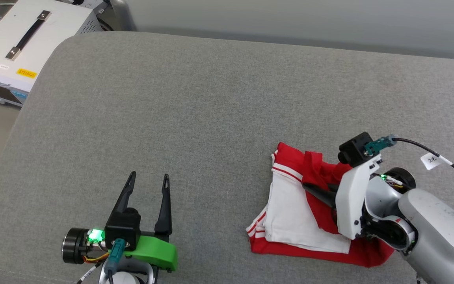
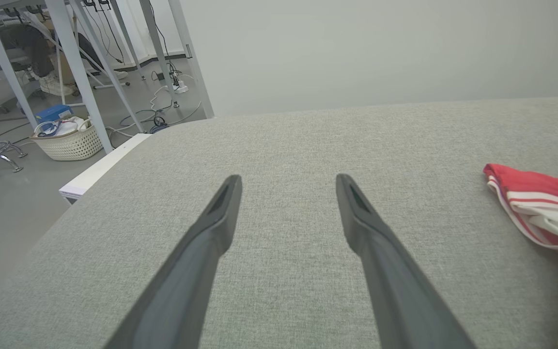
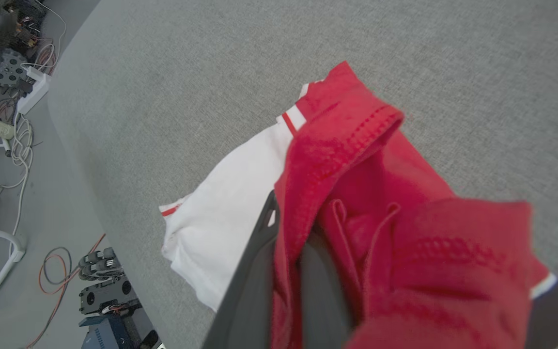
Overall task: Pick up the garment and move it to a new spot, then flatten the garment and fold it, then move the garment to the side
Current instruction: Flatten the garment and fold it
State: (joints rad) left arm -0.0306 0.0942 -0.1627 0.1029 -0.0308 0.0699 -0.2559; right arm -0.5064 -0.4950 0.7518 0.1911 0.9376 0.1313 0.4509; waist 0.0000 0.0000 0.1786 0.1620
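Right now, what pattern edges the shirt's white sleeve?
Red and white stripes on the sleeve trim, clearest in the left wrist view.

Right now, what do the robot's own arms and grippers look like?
The left gripper has two long, dark, tapered fingers on a black block, a bright green mount, a green light and a teal plug. The right gripper has the same dark fingers under a white bracket carrying a black camera; a teal plug feeds a black cable with a white tag. Its forearm is silver-grey.
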